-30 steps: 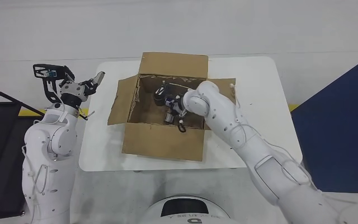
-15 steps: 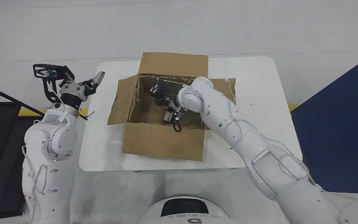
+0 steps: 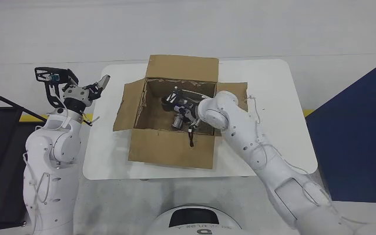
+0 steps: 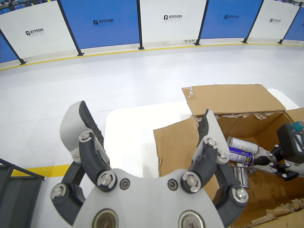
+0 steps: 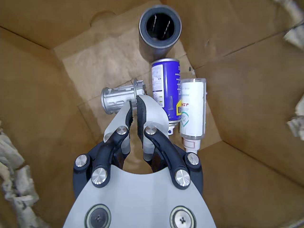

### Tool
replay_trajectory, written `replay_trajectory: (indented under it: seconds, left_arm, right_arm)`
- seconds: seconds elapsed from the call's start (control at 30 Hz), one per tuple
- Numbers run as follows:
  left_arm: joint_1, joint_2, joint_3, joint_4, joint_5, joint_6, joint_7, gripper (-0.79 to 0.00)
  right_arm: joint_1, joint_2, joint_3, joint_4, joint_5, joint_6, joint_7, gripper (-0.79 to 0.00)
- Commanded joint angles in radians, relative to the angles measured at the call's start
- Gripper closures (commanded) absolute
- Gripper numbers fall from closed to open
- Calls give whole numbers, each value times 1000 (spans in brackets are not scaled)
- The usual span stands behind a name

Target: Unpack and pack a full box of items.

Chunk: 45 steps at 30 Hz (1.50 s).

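I see a white tabletop [image 3: 276,106] with rounded corners, standing on a pale grey floor [image 3: 176,23]. A dark blue panel [image 3: 346,135] stands to its right and a black rack [image 3: 9,147] to its left. Far off, a fence of blue and white panels [image 4: 166,20] runs behind a yellow floor line [image 4: 95,54].

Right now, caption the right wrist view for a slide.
Shut right gripper by metal cylinder and blue can inside the cardboard box.

- The table [image 3: 270,94] in front of me is a plain white top with rounded corners.
- Sitting straight on it is a cardboard box [image 3: 170,150], flaps open, slightly to my left of centre and close to the far edge.
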<state>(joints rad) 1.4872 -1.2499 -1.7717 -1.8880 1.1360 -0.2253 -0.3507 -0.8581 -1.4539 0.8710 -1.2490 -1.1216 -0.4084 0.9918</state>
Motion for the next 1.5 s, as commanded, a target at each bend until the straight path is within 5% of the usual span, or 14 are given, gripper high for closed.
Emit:
replay_trajectory:
  seconds: [0.0, 0.2, 0.47, 0.67, 0.73, 0.83, 0.87, 1.13, 1.47]
  left_arm:
    - [0, 0, 0, 0, 0, 0, 0, -785]
    - [0, 0, 0, 0, 0, 0, 0, -785]
    - [0, 0, 0, 0, 0, 0, 0, -785]
    - [0, 0, 0, 0, 0, 0, 0, -785]
    - [0, 0, 0, 0, 0, 0, 0, -785]
    - [0, 0, 0, 0, 0, 0, 0, -785]
    - [0, 0, 0, 0, 0, 0, 0, -785]
    - [0, 0, 0, 0, 0, 0, 0, -785]
    - [0, 0, 0, 0, 0, 0, 0, -785]
  right_arm:
    - [19, -5, -7, 35, 28, -11, 2, -160]
    - [66, -19, -37, 107, 61, -25, -7, -203]
    - [133, -44, -84, 218, 104, -26, 0, -108]
    - [175, -67, -124, 300, 127, -32, -4, -219]
    - [185, -72, -132, 322, 131, -34, -13, -203]
    - [198, -80, -142, 347, 135, -36, -27, 0]
    - [200, -81, -146, 352, 133, -37, -34, 0]
    - [189, -77, -152, 312, 75, -35, -102, 0]
    - [73, -21, -73, 97, -23, -33, -127, 0]
